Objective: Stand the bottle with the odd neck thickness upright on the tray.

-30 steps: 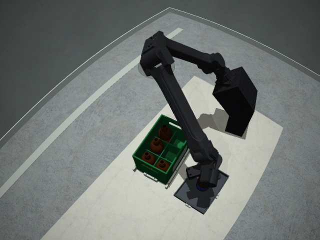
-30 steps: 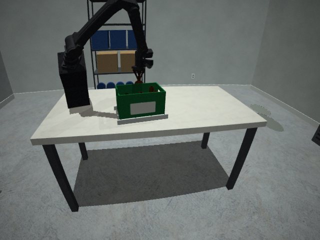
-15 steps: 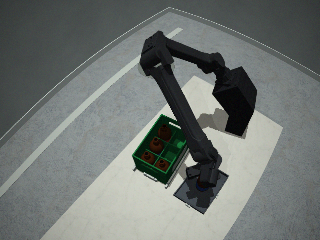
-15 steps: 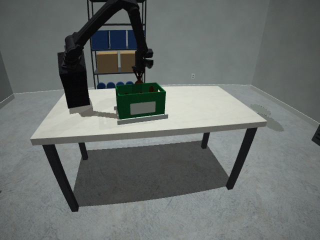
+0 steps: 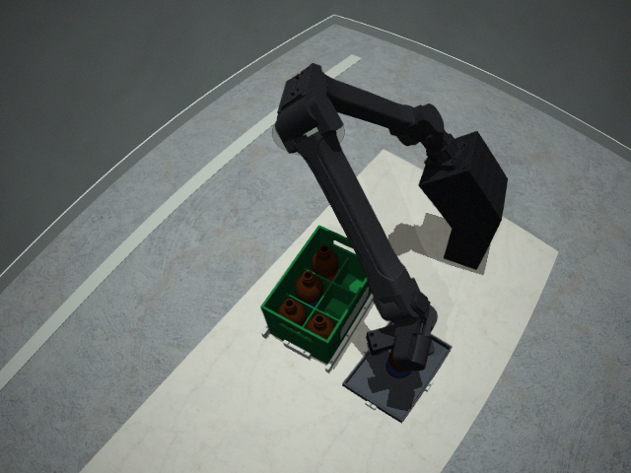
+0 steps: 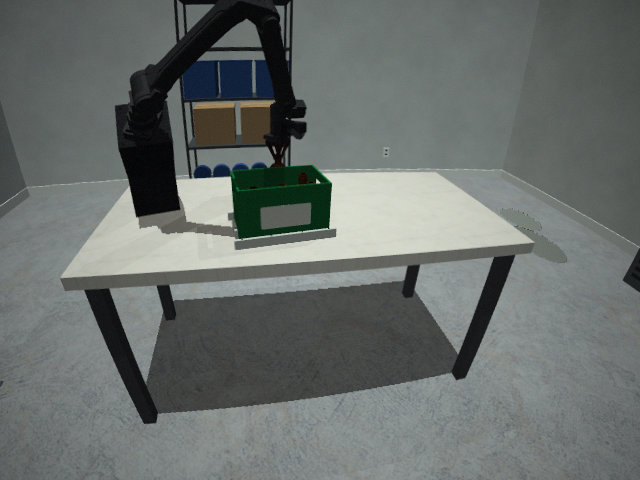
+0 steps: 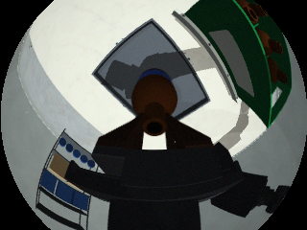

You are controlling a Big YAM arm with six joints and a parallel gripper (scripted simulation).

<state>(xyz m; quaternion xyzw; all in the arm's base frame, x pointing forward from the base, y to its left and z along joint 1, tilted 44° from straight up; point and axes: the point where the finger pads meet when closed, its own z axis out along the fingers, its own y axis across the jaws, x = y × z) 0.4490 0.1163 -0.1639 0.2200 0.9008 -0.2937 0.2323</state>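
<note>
1. Clenched around the neck of one brown bottle (image 5: 394, 363) (image 6: 277, 165) (image 7: 154, 96), my claw (image 5: 398, 356) (image 6: 277, 149) (image 7: 154, 124) grasps it from above, a finger on either side.
2. That bottle stands upright in my grip over the tray (image 5: 364, 373) (image 7: 153, 38), its open mouth towards my wrist view and a blue band low on its body. I cannot tell whether its base touches the tray.
3. Just beside the tray, apart from it, I see the green crate (image 5: 301, 340) (image 6: 320, 211) (image 7: 254, 62), level on the table (image 5: 203, 381) (image 6: 387, 217) (image 7: 72, 62). A pale strip (image 5: 358, 317) (image 6: 285, 239) (image 7: 206, 53) runs along its long side, below a grey label (image 6: 285, 215) (image 7: 232, 59).
4. Four other brown bottles stand inside: three in the row farther from the tray, at the top view's upper (image 5: 324, 262), middle (image 5: 309, 287) and lower compartments (image 5: 291, 311), and one in the lower compartment of the nearer row (image 5: 319, 325). The two remaining compartments hold none.
5. My black base block (image 5: 484, 168) (image 6: 149, 180) is well apart from the crate.
6. Beyond the table, a shelf rack (image 6: 240, 98) (image 7: 58, 218) bears blue bins (image 6: 236, 79) (image 7: 65, 193), brown boxes (image 6: 214, 124) (image 7: 59, 165) and round blue things (image 6: 221, 170) (image 7: 77, 152).
</note>
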